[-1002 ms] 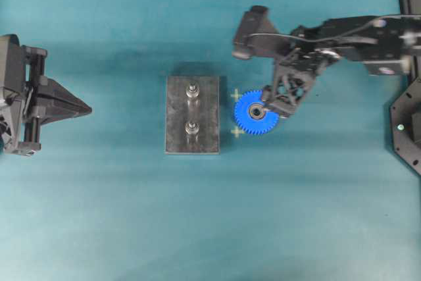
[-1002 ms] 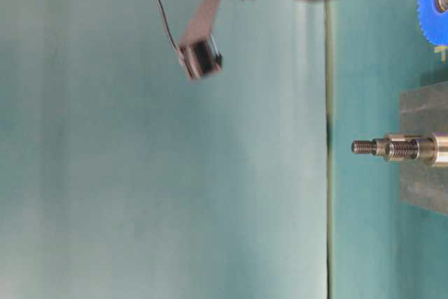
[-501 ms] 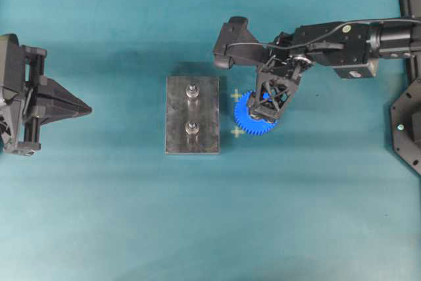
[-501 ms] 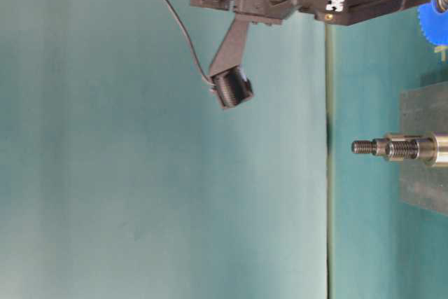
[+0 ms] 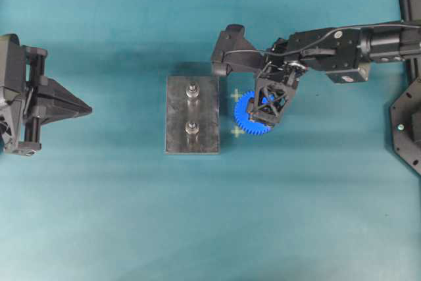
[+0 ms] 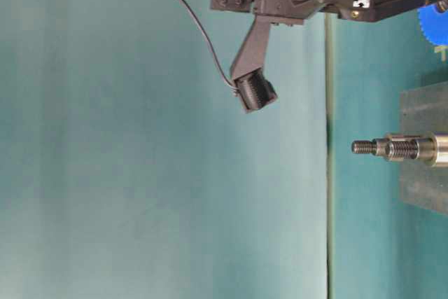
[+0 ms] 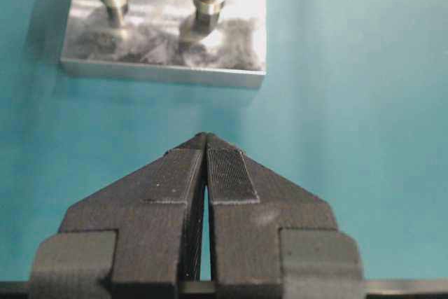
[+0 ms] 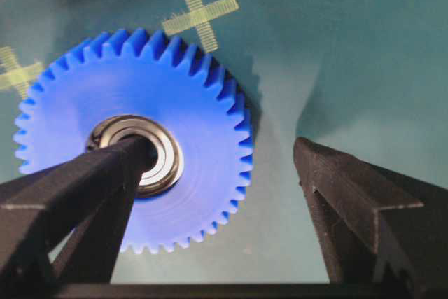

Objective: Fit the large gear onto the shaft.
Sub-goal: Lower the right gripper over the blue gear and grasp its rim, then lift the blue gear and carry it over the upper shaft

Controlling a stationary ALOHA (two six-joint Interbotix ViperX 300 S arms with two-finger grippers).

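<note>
Blue large gear (image 8: 140, 152), seemingly flat, bearing hub (image 8: 143, 152) silvery.

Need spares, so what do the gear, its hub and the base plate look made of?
Large gear: bright blue, matte, uniform colour; likely moulded plastic. Hub: shiny silvery ring, apparently a metal bearing. Plate: grey with blurred reflections, apparently bare metal.

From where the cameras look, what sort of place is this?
Likely a robotics lab test bench: a teal mat, the grey plate with metal pegs, one blue gear, yellow cross marks.
</note>
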